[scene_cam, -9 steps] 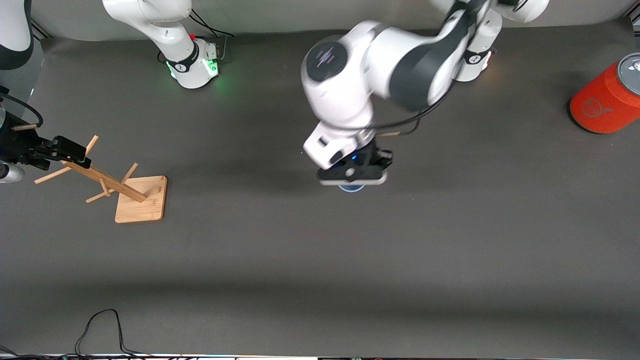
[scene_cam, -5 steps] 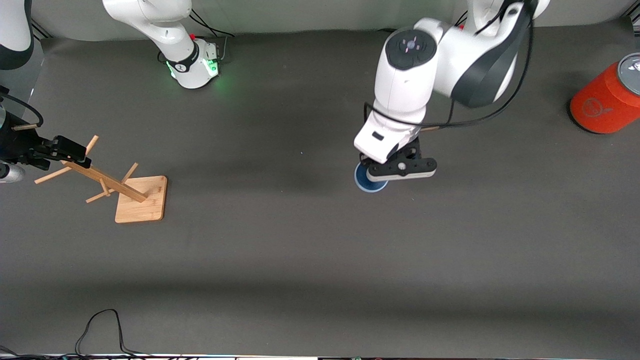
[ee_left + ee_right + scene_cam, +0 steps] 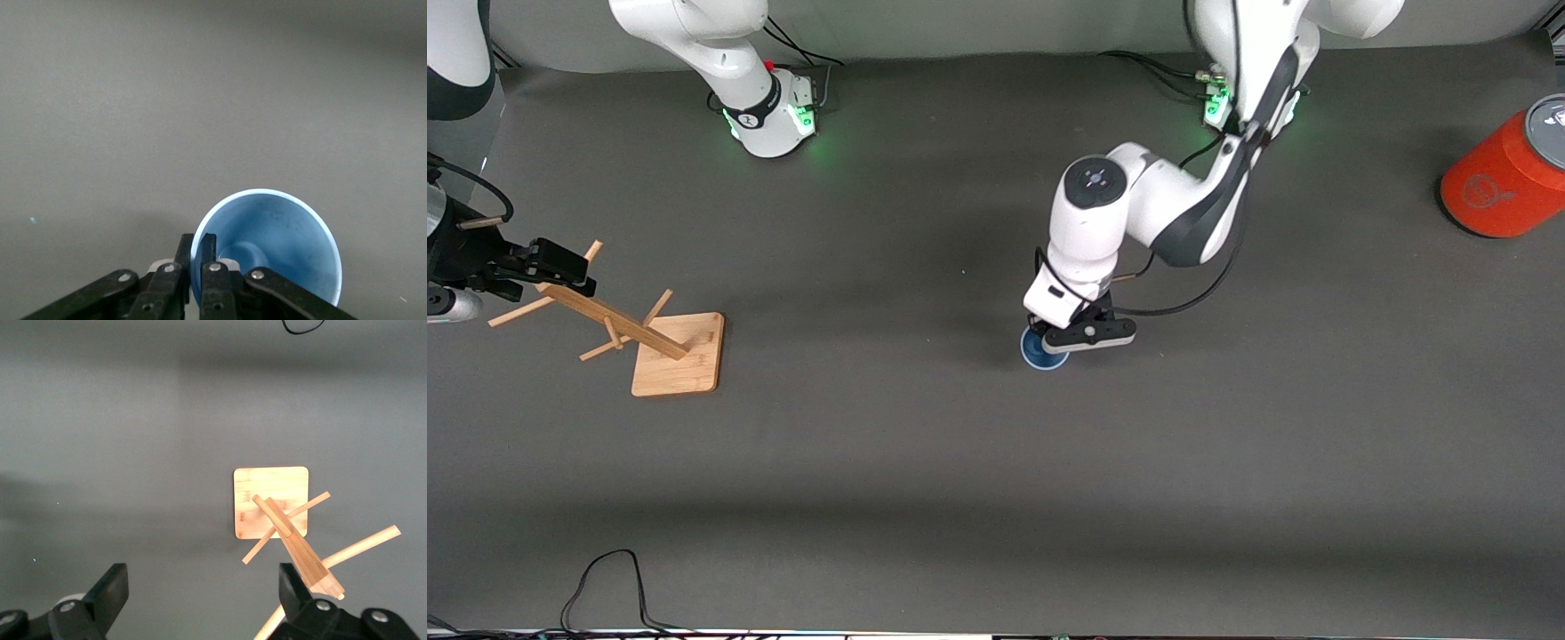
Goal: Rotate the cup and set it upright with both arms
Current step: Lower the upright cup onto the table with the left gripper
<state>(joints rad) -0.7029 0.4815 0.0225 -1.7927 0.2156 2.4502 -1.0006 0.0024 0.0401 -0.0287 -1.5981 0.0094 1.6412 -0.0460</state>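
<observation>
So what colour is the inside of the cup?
Blue, best seen in the left wrist view: the cup is pinched by the left gripper.

Matt plastic-looking cup (image 3: 280, 247); smooth pale wooden rack (image 3: 649, 342); dull grey cloth-like table (image 3: 996, 489).

High front camera; two downward wrist cameras.

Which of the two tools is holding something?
The left tool pinches the rim of the blue cup; the right tool hangs open above the wooden rack.
</observation>
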